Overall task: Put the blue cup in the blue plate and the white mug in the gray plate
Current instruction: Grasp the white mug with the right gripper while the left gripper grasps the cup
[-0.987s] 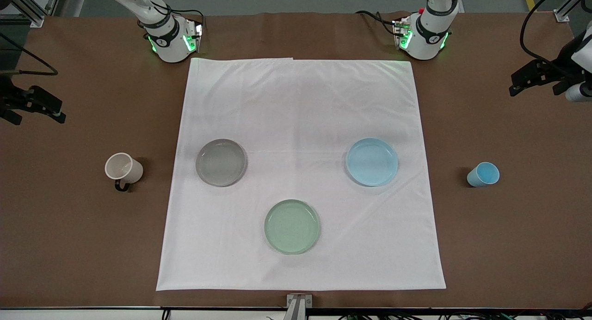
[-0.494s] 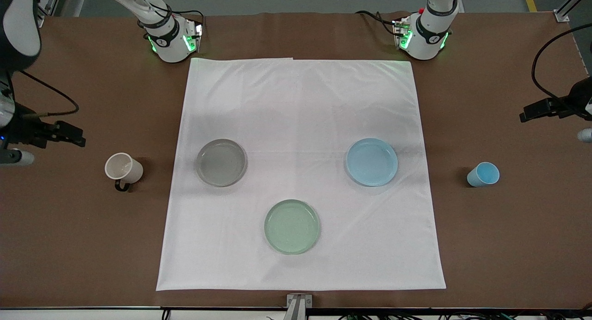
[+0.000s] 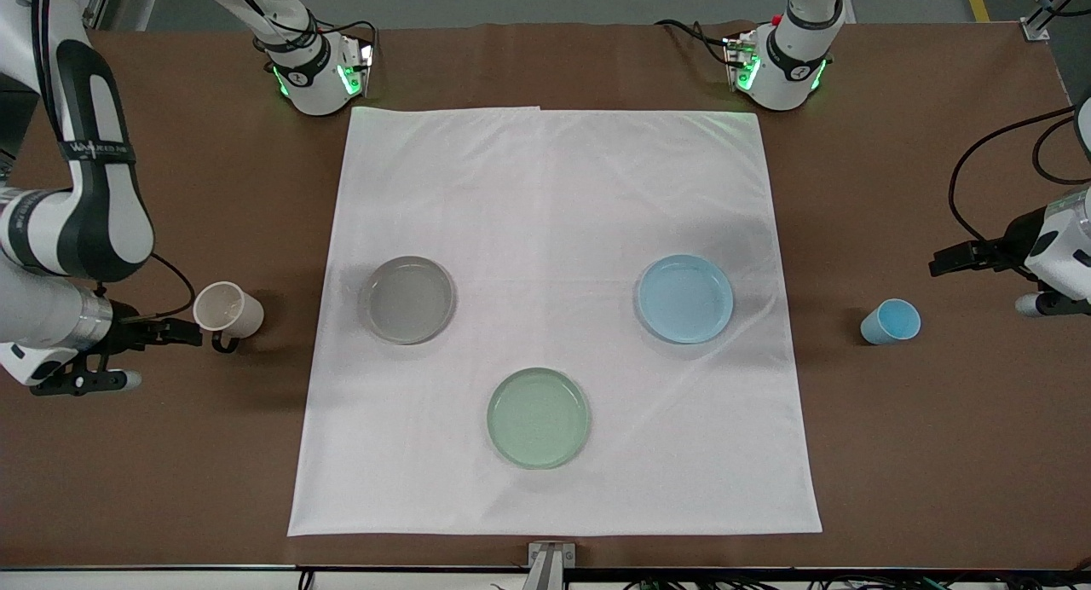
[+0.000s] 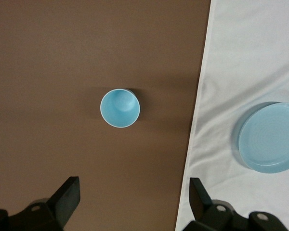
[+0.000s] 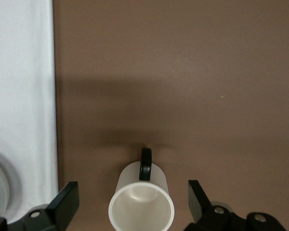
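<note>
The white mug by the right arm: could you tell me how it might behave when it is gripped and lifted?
The white mug looks rigid, so it should hold its shape between the open right claw. Its smooth wall may be somewhat slippery. The dark handle sticks out on one side, so a nudge there would probably turn the mug on the brown table rather than tip it.
</note>
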{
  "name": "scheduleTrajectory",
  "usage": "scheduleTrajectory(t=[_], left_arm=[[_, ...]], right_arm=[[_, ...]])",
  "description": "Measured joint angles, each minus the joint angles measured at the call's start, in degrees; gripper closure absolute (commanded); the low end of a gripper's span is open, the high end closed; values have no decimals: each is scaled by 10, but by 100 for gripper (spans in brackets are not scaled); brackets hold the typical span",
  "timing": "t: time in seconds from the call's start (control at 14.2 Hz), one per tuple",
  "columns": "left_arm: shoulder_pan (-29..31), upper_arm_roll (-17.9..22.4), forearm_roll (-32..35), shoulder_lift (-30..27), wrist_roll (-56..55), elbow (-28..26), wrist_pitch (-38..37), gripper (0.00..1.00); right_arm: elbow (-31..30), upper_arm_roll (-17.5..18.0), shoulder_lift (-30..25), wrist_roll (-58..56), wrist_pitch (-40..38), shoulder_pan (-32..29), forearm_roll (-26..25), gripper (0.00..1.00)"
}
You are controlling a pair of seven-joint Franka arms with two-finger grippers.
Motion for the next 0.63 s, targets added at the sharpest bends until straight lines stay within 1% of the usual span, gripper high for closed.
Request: scheduleTrajectory(t=[0.14,0.28,0.49,0.63], left_arm=[[1,0,3,13,4,-2,10,0],[2,0,5,22,6,-2,20,0],[1,0,7,33,6,-5,40,0],[1,-1,28,40,7,-21,76,1]], right_arm=[[-35,0,11,0,67,0,0,0],[-68,0,13,0,110,0,0,0],[-98,-1,15,0,121,-4,0,1],[-112,-1,17,0,131,-7,0,5]])
